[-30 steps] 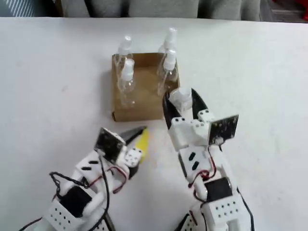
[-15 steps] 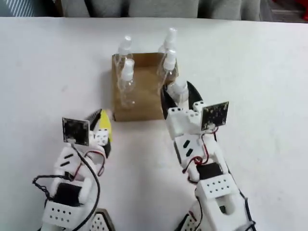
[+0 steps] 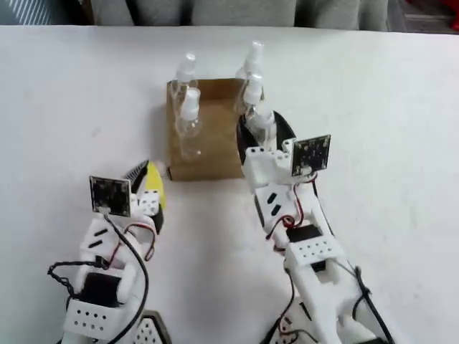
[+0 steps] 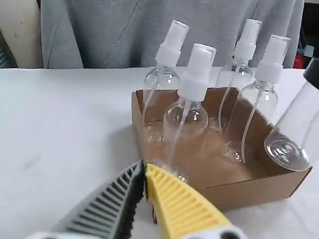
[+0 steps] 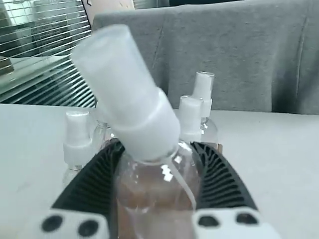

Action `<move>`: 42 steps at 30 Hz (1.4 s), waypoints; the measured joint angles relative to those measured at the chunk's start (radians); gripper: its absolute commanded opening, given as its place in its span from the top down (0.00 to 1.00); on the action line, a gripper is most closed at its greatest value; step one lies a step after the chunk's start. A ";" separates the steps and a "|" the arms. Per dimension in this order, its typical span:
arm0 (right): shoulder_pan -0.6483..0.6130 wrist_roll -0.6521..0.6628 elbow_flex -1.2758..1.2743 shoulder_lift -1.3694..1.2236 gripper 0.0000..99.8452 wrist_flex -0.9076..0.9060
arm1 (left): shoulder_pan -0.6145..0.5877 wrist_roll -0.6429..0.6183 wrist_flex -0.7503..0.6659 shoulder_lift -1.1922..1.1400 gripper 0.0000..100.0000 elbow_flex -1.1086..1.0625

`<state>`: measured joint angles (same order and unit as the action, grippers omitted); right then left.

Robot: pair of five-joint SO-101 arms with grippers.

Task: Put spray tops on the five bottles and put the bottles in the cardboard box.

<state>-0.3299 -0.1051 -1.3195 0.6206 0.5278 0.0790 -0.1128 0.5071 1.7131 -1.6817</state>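
The cardboard box (image 3: pixel 208 154) sits mid-table and holds several clear bottles with white spray tops, among them a near-left one (image 3: pixel 188 115) and a far-right one (image 3: pixel 254 57). My right gripper (image 3: pixel 263 133) is shut on the fifth bottle (image 3: pixel 261 120), tilted over the box's near right corner. The right wrist view has that bottle (image 5: pixel 149 184) with its spray top (image 5: pixel 124 94) between the black fingers (image 5: pixel 92 184). My left gripper (image 3: pixel 147 172) is shut and empty, just off the box's near left corner. In the left wrist view its grey and yellow tips (image 4: pixel 143 174) meet before the box (image 4: pixel 249 191).
White tabletop spreads wide to the left (image 3: pixel 72 107) and right (image 3: pixel 373 107) of the box. A grey sofa back (image 4: pixel 149 30) stands beyond the table's far edge. The held bottle (image 4: pixel 294 134) shows at the box's corner in the left wrist view.
My right gripper has carried the bottle forward, from just off the box's right side to over its near right corner. The left arm swung left and then stayed put.
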 measured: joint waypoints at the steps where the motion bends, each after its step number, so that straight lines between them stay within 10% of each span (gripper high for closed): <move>1: 0.000 0.000 0.014 -0.020 0.99 0.005 | 0.000 0.000 0.000 0.000 0.98 0.000; 42: 0.017 0.000 0.149 -0.440 0.99 0.124 | 0.000 0.044 0.000 0.000 0.98 -0.009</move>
<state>-0.3130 -0.1051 -1.1707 0.1803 0.6521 0.0790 -0.0683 0.5071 1.7131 -1.6909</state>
